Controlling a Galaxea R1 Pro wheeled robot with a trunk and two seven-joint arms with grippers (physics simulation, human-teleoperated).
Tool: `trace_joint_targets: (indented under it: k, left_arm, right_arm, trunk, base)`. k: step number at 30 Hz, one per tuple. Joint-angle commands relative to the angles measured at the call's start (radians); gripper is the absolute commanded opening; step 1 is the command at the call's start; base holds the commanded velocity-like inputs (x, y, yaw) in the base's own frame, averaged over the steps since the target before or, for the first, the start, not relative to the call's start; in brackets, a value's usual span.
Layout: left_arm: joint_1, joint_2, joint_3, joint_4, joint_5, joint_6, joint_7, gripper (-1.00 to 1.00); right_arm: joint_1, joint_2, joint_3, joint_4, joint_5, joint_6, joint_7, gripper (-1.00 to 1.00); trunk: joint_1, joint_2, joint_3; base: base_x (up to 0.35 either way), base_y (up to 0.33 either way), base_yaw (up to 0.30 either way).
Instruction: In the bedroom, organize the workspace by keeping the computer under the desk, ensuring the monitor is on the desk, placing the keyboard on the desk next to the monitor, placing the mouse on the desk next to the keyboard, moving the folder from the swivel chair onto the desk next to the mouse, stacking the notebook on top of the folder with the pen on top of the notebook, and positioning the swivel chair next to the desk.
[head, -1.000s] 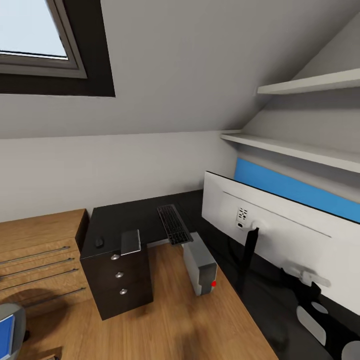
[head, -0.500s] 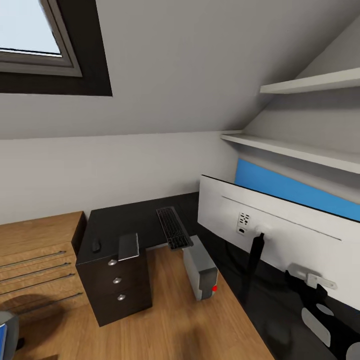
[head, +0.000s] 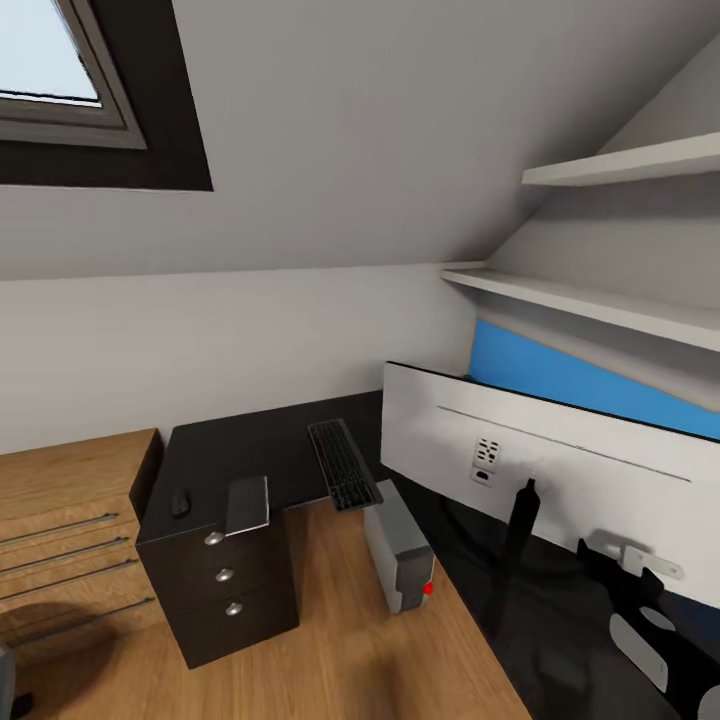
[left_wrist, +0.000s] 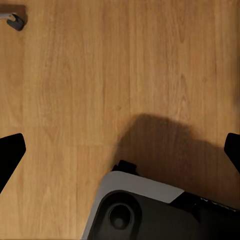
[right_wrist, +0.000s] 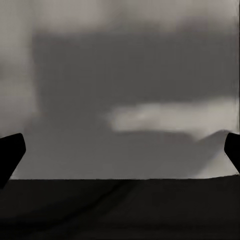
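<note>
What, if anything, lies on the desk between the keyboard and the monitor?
Nothing visible does. Bare black desk top separates the keyboard from the monitor. The computer sits lower, on the floor.

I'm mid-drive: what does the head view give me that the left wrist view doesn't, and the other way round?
Head view: the desk carrying the keyboard, mouse and notebook; the monitor seen from its white back; the computer standing on the floor by the desk; the black drawer unit. Left wrist view: the left hand, its dark fingertips wide apart, hanging above part of the robot's grey and black base. Shared: the light wood floor.
</note>
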Motion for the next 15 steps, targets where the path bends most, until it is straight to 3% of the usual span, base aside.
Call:
trace_joint_targets:
  k: [1,6,15]
  left_arm:
    - [-0.001,0.000,-0.009,0.000,0.005,-0.003,0.006,1.00]
    - [0.000,0.000,-0.008,0.000,0.005,-0.003,0.006,1.00]
    - [-0.001,0.000,-0.010,0.000,0.005,-0.004,0.007,1.00]
  right_arm:
    - [-0.001,-0.001,-0.007,-0.001,-0.007,-0.004,-0.005,1.00]
    - [-0.001,-0.010,-0.043,-0.001,-0.006,-0.004,-0.005,1.00]
    - [-0.001,-0.019,-0.048,-0.002,-0.006,-0.004,-0.004,1.00]
  trunk:
    - [0.001,-0.002,-0.002]
    - [0.001,-0.002,-0.002]
    - [0.001,-0.002,-0.002]
  base:
    - [0.211,-0.052,0.000]
    - [0.076,-0.019,0.000]
    - [0.062,-0.001,0.000]
